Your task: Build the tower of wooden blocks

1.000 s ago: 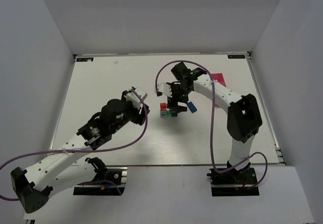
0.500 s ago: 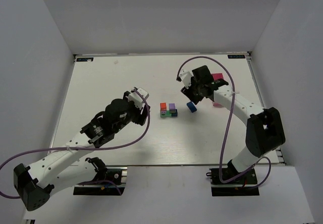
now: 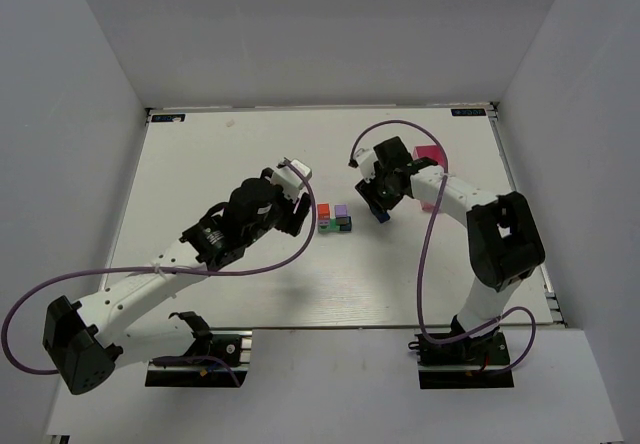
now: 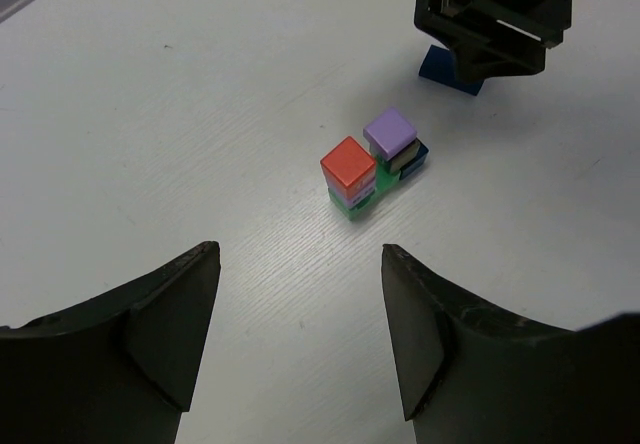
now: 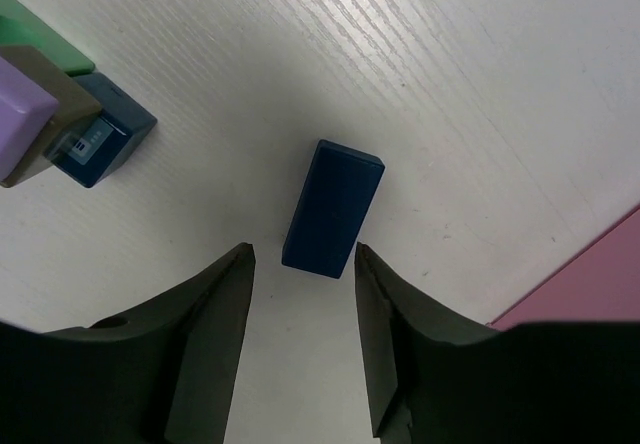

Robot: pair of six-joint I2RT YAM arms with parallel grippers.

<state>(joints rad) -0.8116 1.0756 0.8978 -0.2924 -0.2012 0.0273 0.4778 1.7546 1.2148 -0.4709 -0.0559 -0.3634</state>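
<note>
On the white, faintly grained table (image 3: 200, 164), the left gripper (image 4: 300, 264) sits at 9 o'clock of the block tower (image 3: 333, 217). Its dark, wedge-shaped fingers are spread wide with nothing between them, and bare table lies between them and the stack. A purple cable (image 3: 250, 269) loops under that arm. The tower is a compact, square-edged cluster at mid-table: a red cube (image 4: 348, 164) and a purple cube (image 4: 390, 129) on top, a green base and a dark blue cube below. The thin layers under the two top cubes are hard to sort out. At 3 o'clock of the tower, near but apart from it, a loose blue block (image 5: 333, 207) lies flat, oblong and matte. The right gripper (image 5: 300, 254) straddles its near end with fingers parted, a strip of table showing beside one finger. At 1 o'clock of that gripper a pink box (image 3: 430, 154) is mostly covered by the arm, and the wrist view cuts it off at the corner.
</note>
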